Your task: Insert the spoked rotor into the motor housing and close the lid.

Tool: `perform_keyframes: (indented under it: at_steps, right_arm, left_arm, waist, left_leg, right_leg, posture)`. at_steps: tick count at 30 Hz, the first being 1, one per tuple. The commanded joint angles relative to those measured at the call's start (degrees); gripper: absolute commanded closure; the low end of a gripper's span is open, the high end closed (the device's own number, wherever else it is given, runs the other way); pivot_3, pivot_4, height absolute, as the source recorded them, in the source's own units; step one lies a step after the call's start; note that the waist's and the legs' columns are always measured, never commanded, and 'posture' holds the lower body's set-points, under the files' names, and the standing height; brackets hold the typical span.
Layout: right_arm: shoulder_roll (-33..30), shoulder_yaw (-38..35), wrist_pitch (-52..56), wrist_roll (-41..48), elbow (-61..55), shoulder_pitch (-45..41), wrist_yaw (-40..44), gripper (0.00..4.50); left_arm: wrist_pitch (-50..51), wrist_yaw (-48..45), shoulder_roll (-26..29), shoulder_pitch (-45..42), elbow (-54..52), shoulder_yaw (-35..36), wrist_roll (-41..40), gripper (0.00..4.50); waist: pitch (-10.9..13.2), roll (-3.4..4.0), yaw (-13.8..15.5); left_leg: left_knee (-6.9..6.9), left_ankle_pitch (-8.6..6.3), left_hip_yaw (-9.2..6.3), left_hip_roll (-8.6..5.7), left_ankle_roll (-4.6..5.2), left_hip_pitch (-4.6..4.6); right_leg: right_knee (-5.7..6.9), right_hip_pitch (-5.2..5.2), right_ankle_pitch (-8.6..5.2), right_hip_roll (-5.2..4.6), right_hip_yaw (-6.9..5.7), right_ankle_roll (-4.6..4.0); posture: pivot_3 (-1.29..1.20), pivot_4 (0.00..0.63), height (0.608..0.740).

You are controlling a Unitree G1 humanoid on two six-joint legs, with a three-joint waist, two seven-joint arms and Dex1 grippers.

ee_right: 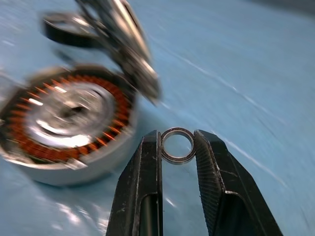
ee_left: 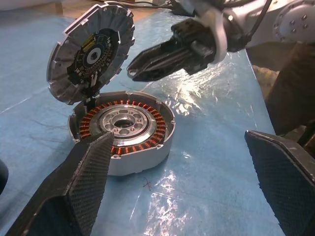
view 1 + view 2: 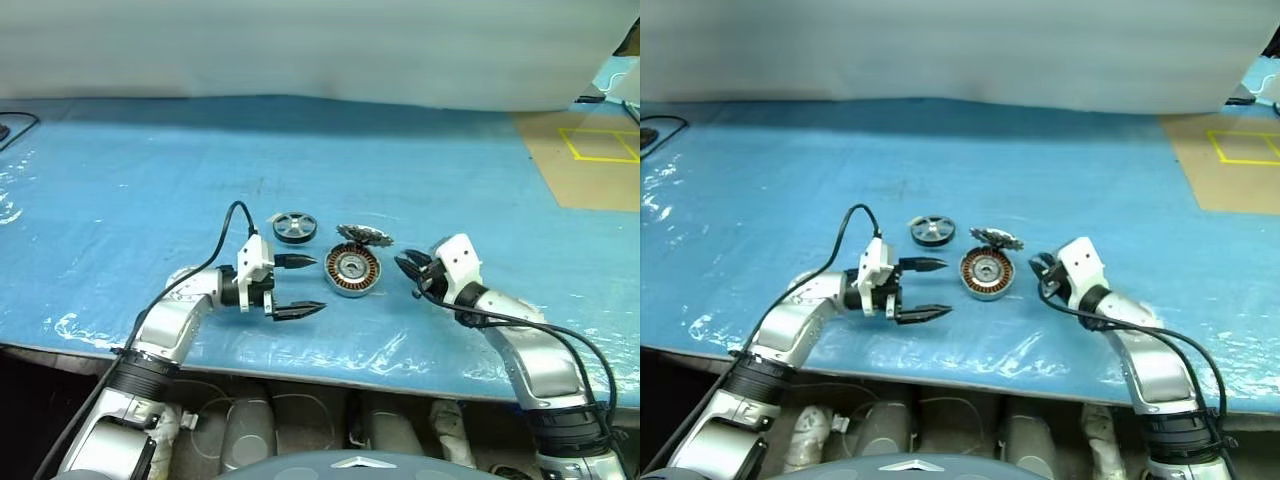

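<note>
Blurred motor housing [image 1: 66,130]; small ring [image 1: 177,145], seemingly pinched in right pincer [image 1: 177,147]

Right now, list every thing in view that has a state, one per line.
motor housing: open, windings exposed, no rotor inside
lid: raised on its hinge
spoked rotor: lying flat on the table, untouched
left claw: open, empty
right claw: shut on small metal ring

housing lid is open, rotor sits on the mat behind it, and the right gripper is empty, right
Not quite: the right gripper is not empty; the right wrist view shows it shut on a small metal ring. The rest holds: the lid stands open over the motor housing, the spoked rotor behind.
</note>
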Motion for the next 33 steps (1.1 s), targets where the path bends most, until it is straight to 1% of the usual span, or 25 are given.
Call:
perform_keyframes:
  at_steps: [1,3,7,12,14,17,20,23,26,33]
  right_arm:
    - [-3.97,-1.24,6.04,7.41,-8.17,-1.39,5.19,3.93]
    - [-5.80,-0.05,7.98,9.35,-9.05,-3.08,7.21,3.93]
    - [-5.90,4.14,8.09,8.14,-6.28,-6.44,8.10,3.93]
    - [-5.54,5.87,7.89,8.26,-3.75,-6.86,8.71,3.93]
    - [-5.25,6.69,7.46,7.95,-1.70,-6.42,8.99,3.93]
    - [-3.17,8.14,4.01,4.83,4.02,-6.38,7.21,3.93]
    - [-0.15,8.77,1.77,3.65,8.20,-7.03,6.01,3.93]
    - [1.69,9.13,1.78,3.67,8.86,-7.56,5.85,3.93]
    - [2.59,9.65,1.04,2.40,10.48,-8.08,5.35,3.93]
    - [4.39,9.82,0.10,0.51,12.69,-10.03,3.79,3.93]
  left_arm:
    - [-1.33,-0.31,0.90,-0.50,-0.48,1.52,-0.30,0.00]
    - [-1.82,-0.23,1.24,-0.53,-0.16,1.83,-0.16,0.00]
    - [-2.40,-0.06,1.55,-0.20,-0.54,1.73,0.17,0.00]
    - [-1.98,0.89,1.73,0.75,-1.36,2.82,-0.53,0.00]
    - [-2.12,0.88,1.88,1.43,-1.64,2.82,-0.49,0.00]
    - [-1.99,1.25,1.62,1.64,-1.78,2.73,-0.38,0.00]
    - [-1.99,1.63,1.16,1.33,-1.53,2.60,-0.31,0.00]
    - [-1.87,1.82,0.93,1.10,-1.49,2.48,-0.35,0.00]
    - [-1.86,1.84,0.80,0.94,-1.35,2.38,-0.33,0.00]
    - [-1.99,1.75,0.53,0.81,-1.12,2.18,-0.21,0.00]
  waist:
    - [0.00,0.00,0.02]
    - [0.00,0.00,0.01]
    - [0.00,0.00,-0.07]
    - [0.00,0.00,0.08]
    - [0.00,0.00,0.02]
    - [0.00,0.00,-0.03]
    - [0.00,0.00,-0.08]
    - [0.00,0.00,-0.08]
    - [0.00,0.00,-0.07]
    - [0.00,0.00,-0.09]
  left_leg:
    - [-0.02,0.00,0.00,0.00,0.00,0.01]
    - [-0.05,0.00,0.00,0.00,0.00,0.02]
    - [-0.04,0.00,0.01,0.01,0.00,0.09]
    - [-0.04,0.00,0.01,-0.02,0.00,0.00]
    - [-0.05,0.00,0.01,-0.02,0.00,-0.01]
    - [-0.05,0.00,0.01,0.00,0.00,0.01]
    - [-0.01,0.00,0.02,0.01,0.00,0.04]
    - [0.01,0.00,0.02,0.00,0.00,0.04]
    - [0.02,0.00,0.02,0.00,0.00,0.03]
    - [0.03,0.00,0.02,0.01,0.00,0.05]
  right_leg:
    - [-0.02,0.00,0.00,0.00,0.00,0.00]
    - [-0.05,0.03,0.00,0.00,0.00,0.00]
    - [-0.04,0.04,0.00,0.00,0.00,0.01]
    - [-0.06,0.03,0.00,-0.01,0.00,-0.01]
    - [-0.06,0.02,0.14,-0.01,0.00,-0.26]
    - [-0.05,0.03,0.12,-0.01,0.00,-0.22]
    - [0.00,0.02,0.00,-0.01,0.00,-0.02]
    - [0.04,0.02,0.01,-0.01,0.00,-0.02]
    - [0.04,0.03,0.15,-0.01,0.00,-0.27]
    - [0.07,0.03,0.15,-0.01,0.00,-0.27]
  posture:
    - [0.00,0.150,0.740]
    - [0.00,0.150,0.740]
    - [0.00,0.150,0.740]
    - [0.00,0.150,0.740]
    - [0.00,0.150,0.740]
    - [0.00,0.150,0.740]
    - [0.00,0.150,0.740]
    - [0.00,0.150,0.740]
    - [0.00,0.150,0.740]
    - [0.00,0.150,0.740]
